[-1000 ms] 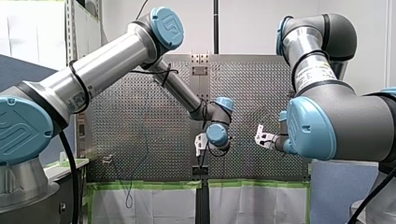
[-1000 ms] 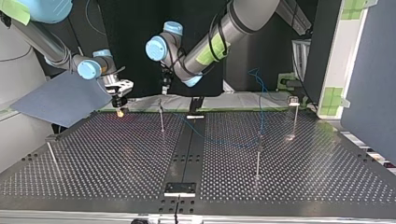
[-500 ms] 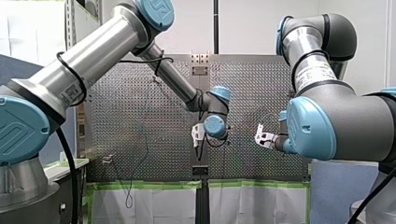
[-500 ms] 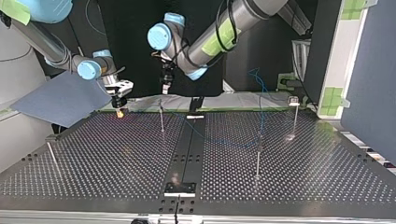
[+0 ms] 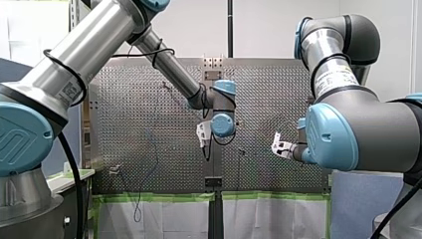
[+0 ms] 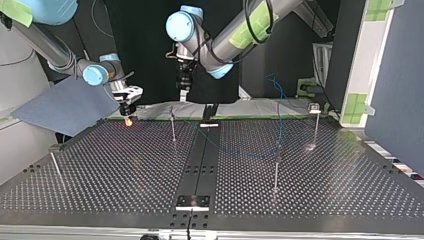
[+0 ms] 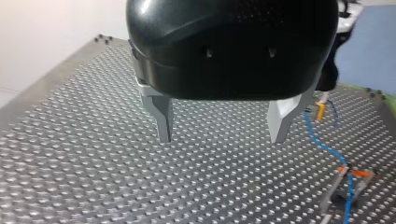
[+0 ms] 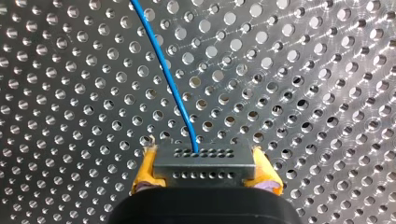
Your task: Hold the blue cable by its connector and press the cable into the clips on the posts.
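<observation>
Pinching the grey connector (image 8: 205,170) between the yellow pads (image 8: 144,171) of my right hand (image 8: 202,156), low over the desk (image 6: 100,165) at the far left of the top view. Leading the blue cable (image 8: 170,84) straight out of the connector's face and away across the holes, slack rather than taut by the look of its curve in the top view, past a thin post (image 6: 173,127) at the far middle and on to another post (image 6: 276,170) further right and nearer. Hanging my left hand (image 7: 221,139) well above the far middle of the desk, metal fingers (image 7: 163,116) spread wide with nothing between them. Cannot tell whether the cable sits inside the clip (image 7: 350,179) showing in the left wrist view or only lies across it. Judging from here, could drag the connector askew or clean out of the pads by pulling along the cable once one clip bites, with so small a block held only at its two ends. Could bend or tip a slender post by pushing sideways rather than straight down into its clip. Could loop the slack round a post and snag it. Could knock the two hands together by working the far-middle post close under the raised left hand.
</observation>
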Tool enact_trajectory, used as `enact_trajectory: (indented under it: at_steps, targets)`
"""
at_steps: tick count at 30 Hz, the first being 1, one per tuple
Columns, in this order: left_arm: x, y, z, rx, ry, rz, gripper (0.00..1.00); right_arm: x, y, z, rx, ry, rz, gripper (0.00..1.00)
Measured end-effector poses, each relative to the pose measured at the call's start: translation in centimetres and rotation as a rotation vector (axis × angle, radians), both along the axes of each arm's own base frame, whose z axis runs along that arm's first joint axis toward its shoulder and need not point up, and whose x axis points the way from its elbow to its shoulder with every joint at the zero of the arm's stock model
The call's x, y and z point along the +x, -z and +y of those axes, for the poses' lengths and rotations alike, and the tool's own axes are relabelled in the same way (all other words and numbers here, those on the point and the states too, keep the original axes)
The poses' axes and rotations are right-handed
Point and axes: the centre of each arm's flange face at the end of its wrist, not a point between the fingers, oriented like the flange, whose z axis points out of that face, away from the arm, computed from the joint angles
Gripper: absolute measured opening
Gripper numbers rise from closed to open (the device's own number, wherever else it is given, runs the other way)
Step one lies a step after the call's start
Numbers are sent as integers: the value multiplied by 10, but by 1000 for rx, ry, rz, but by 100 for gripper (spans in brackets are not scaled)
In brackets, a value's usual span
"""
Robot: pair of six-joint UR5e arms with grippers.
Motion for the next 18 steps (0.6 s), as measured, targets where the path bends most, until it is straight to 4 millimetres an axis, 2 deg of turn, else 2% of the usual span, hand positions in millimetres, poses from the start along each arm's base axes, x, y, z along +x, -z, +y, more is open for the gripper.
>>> enact_trajectory:
  at_steps: [12, 18]
  targets:
    - [-27, -34, 20, -87, -17, -75, 100, -1, -3, -3, 15, 2, 12, 0]
    - [-41, -50, 30, -137, -14, -111, 100, -7, -3, -3, 35, 30, 55, 0]
